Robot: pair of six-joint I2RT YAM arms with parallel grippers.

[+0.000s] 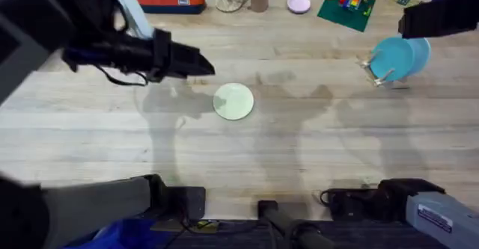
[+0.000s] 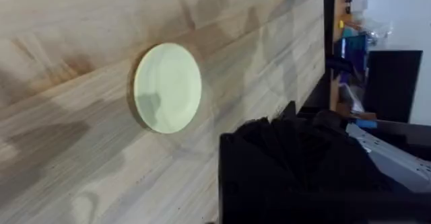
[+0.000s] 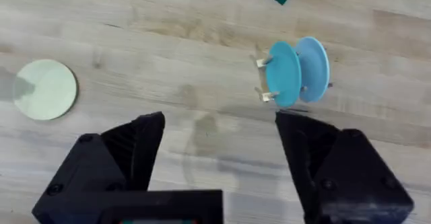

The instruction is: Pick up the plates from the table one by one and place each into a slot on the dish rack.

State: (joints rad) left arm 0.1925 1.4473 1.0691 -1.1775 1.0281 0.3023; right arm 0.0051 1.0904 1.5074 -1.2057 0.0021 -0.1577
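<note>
Cream plate (image 1: pixel 233 101): lies flat on the bench (image 1: pixel 299 144), alone, nothing touching it. Also seen from the left wrist (image 2: pixel 168 87) and the right wrist (image 3: pixel 45 89).
Dish rack (image 1: pixel 378 75): stands on the bench well to the right of the cream plate, its pale wooden pegs showing at the near side; also in the right wrist view (image 3: pixel 264 79).
Teal plate (image 1: pixel 392 58): upright on edge in the dish rack; from the right wrist (image 3: pixel 283 74) it is the one nearer the cream plate.
Light blue plate (image 1: pixel 419 52): upright in the dish rack just behind the teal plate, on the side away from the cream plate; also (image 3: pixel 313 68).
Left gripper (image 1: pixel 200 65): hangs above the bench just up-left of the cream plate, tip pointing toward it, not touching. Its fingers are together.
Right gripper (image 3: pixel 219 160): fingers spread wide, nothing between them; high over the bench, with the cream plate off to one side and the dish rack to the other.
Pinkish-white dish (image 1: pixel 299 4): at the far edge of the bench, beyond the cream plate and to its right.
Green board (image 1: pixel 345 8): far edge, just right of the dish, with small coloured blocks on it.
</note>
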